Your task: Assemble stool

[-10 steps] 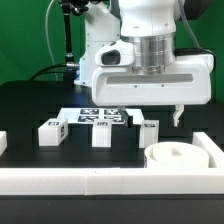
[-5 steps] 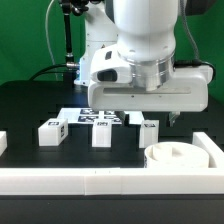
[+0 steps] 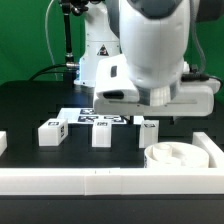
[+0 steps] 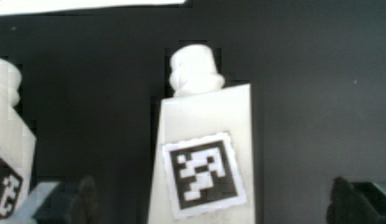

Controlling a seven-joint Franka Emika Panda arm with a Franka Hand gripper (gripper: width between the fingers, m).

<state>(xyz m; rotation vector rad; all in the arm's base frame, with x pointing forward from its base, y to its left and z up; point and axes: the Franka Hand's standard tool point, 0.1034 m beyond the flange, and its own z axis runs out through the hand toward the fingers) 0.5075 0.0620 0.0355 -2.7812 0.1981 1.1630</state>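
On the bench [image 3: 25,100] I'm seeing left leg [image 3: 50,132], middle leg [image 3: 101,133] and right leg [image 3: 148,132] sitting in a row, seat disc [image 3: 180,157] lying farthest right. The hand [image 4: 216,195] is hanging wide open, straddling one leg [image 4: 204,120], fingers [image 4: 69,198] clear of it.

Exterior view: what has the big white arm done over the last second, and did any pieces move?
The white arm's gripper swivelled at the small blocky white leg nearest the thick round white seat disc, jaws open, nothing gripped. All the pieces and the marker board stayed put.
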